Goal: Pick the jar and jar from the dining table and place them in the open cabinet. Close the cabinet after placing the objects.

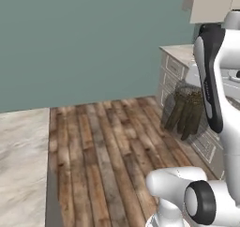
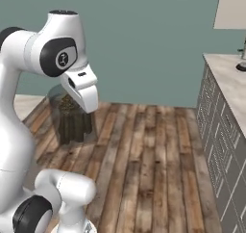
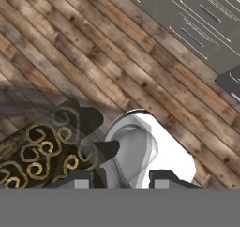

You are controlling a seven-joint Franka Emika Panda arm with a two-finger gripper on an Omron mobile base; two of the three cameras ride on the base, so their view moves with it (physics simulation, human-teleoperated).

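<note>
A: Teal wall [image 2: 144, 34], worn wooden plank floor [image 1: 103, 151], and a slice of the beige marbled tabletop [image 1: 21, 170] at the left edge of the left base view.

B: And the jar?

A: The larger clear glass jar with dark brown sticks [image 1: 187, 109] is up in the air above the planks, carried at the end of the white arm [image 2: 29, 107], well apart from the tabletop. From the right base view it hangs just beneath the wrist.

B: Is the tool [image 3: 123, 177] holding it?

A: Its two dark fingertips [image 3: 79, 178] sit narrowly apart, clamped on the jar; the hand view looks through the glass at the sticks' curled ends.

B: Anything beyond?

A: Grey drawer units [image 2: 218, 145] under a pale counter, and a corner of the beige wall cabinet [image 1: 211, 3] above.
</note>
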